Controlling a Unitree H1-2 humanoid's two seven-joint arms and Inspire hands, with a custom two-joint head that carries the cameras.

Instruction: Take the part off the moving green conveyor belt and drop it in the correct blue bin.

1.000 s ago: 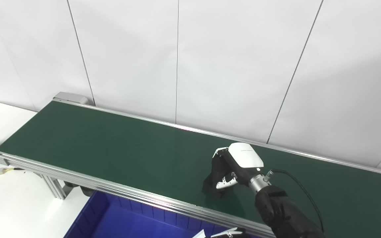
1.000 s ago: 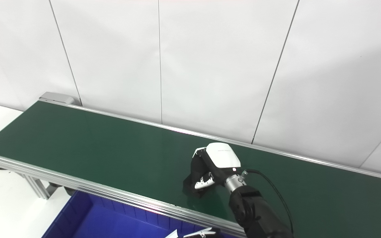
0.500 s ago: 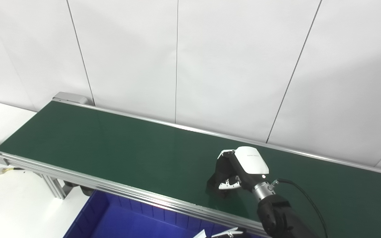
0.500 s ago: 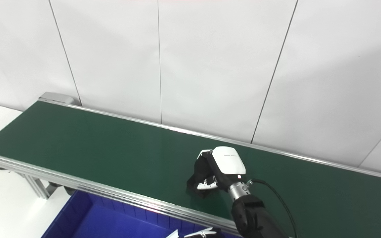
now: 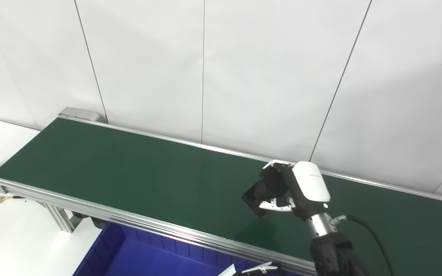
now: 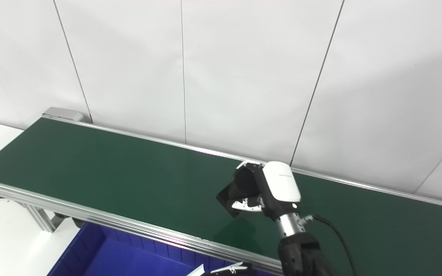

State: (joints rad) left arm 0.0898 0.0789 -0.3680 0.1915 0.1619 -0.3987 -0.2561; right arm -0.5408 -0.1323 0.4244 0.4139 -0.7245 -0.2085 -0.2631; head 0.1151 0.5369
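Broad bare stretch of dark green conveyor belt (image 5: 129, 168) left of the white-backed right hand (image 5: 290, 189) and its black round part (image 5: 253, 197) with a square plate at the end. White panelled wall (image 5: 244, 76) close behind the far rail. Silver aluminium front rail (image 5: 148, 224) between belt and open blue plastic bin (image 5: 129, 260) below.

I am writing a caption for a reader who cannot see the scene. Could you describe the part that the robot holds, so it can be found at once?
Find the long green conveyor belt before the white wall. Over its right half, the right hand, with a white back, is closed on a black cylinder with a square plate at its end. It is the only loose object there, held tilted just above the belt.
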